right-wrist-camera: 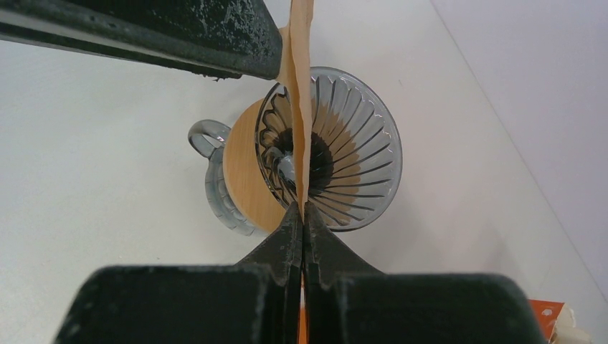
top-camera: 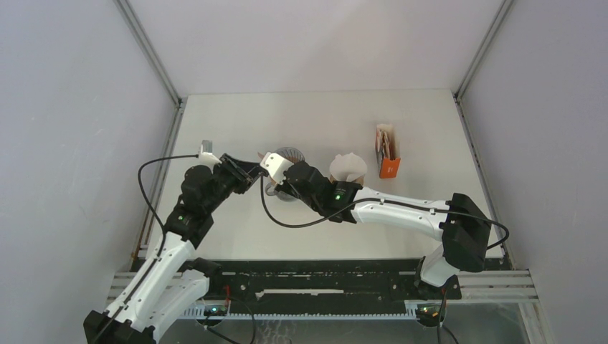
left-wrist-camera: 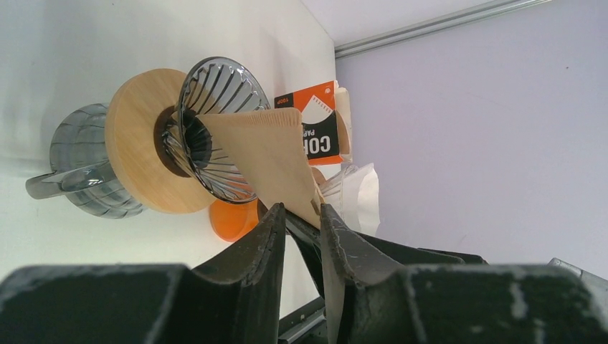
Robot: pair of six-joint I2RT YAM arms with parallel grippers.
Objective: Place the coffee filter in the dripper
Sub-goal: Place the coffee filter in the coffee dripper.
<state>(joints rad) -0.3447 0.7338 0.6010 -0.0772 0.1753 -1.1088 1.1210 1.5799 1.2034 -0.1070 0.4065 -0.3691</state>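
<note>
Here, the right claw (right-wrist-camera: 302, 215) is pinched fully closed on the near edge of the filter (right-wrist-camera: 301, 107). The filter is folded flat and stands edge-on. Its long axis runs from that claw straight across the mouth of the dripper (right-wrist-camera: 358, 158), which lies just past the fingertips at mid-table. The left claw (left-wrist-camera: 301, 215) comes in from the left with a narrow gap between its fingers. One finger lies against the filter's face, and it holds nothing that I can see. I judge the filter not yet seated: it must spread into a cone, and the left claw is nearer its free edge. The orange box (left-wrist-camera: 319, 132) stands well to the right, leaving open table around the dripper.
</note>
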